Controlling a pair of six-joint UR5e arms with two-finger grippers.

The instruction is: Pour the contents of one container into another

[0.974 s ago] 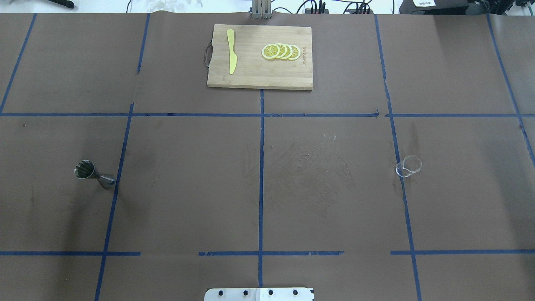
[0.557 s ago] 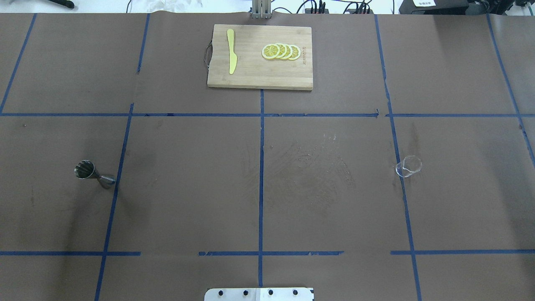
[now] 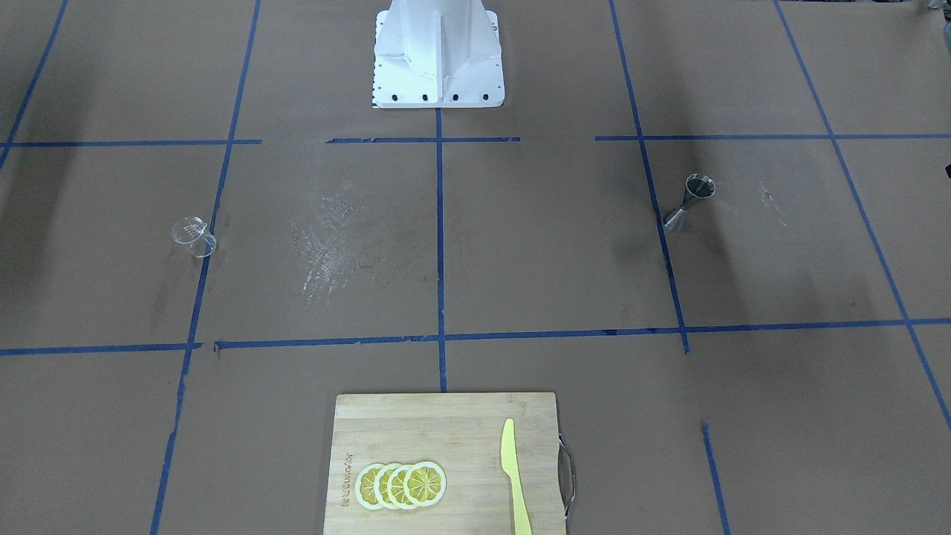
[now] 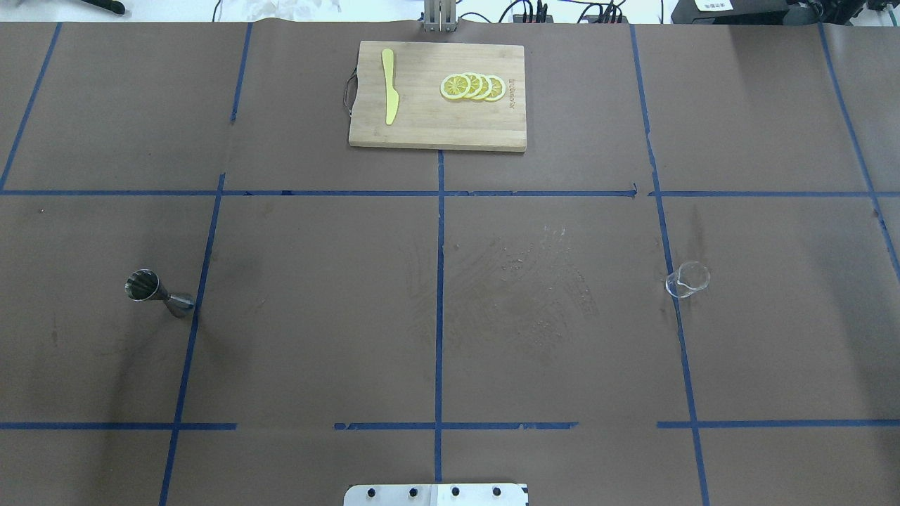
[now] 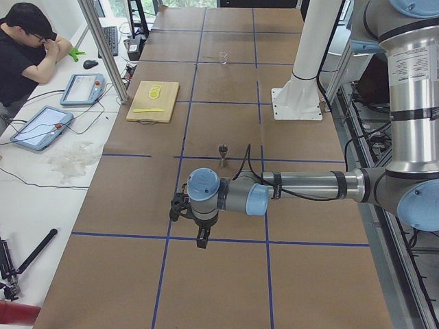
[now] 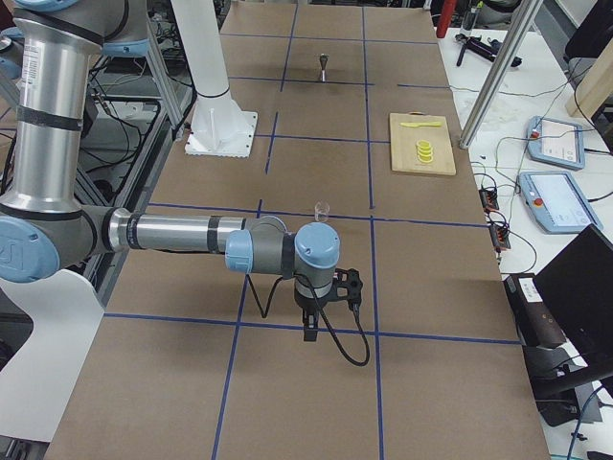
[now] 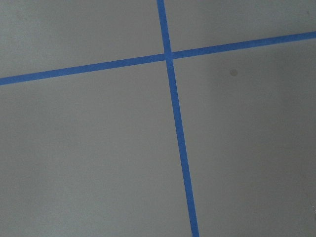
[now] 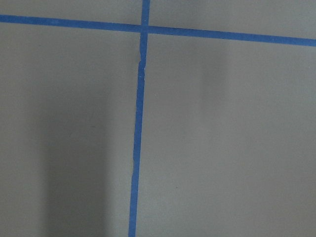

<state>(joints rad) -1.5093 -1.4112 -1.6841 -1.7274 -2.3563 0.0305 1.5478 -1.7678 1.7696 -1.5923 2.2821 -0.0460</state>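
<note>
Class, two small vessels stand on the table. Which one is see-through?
The clear cup, on the robot's right side; the jigger on its left is silvery metal and hourglass-shaped.

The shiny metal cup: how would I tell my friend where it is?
Start at the wooden cutting board at the far edge of the table in the overhead view, then look down to the left, beside a blue tape line. There stands the steel jigger: silvery and hourglass-shaped, unlike the clear cup far on the right.

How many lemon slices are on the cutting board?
4, overlapping in one row on the board: the top slice nearest the knife, three partly covered beyond it. Others may hide beneath.
</note>
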